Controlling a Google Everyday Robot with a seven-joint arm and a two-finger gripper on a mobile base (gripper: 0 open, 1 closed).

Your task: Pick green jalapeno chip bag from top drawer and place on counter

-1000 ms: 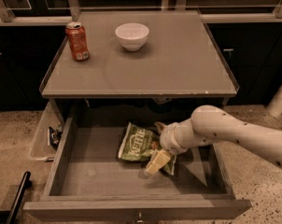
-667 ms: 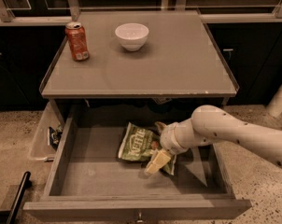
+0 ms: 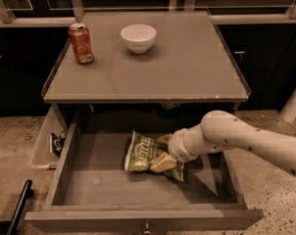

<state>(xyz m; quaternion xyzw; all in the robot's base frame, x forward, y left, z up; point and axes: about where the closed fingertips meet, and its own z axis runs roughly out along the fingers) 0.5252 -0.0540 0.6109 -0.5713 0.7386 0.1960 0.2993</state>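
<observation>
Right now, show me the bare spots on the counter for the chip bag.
The counter is bare across its right half and front strip. The back left is crowded by can and bowl. The gripper is in the drawer at the bag.

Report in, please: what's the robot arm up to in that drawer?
Gripper low inside top drawer, at edge of green jalapeno chip bag. Bag on drawer floor, not yet on counter. Soda can and white bowl on counter's far side.

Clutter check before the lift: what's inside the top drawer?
The green jalapeno chip bag lies on the floor of the top drawer, the gripper at its right side. The drawer's rear is shadowed under the counter; the gripper covers part of the bag.
</observation>
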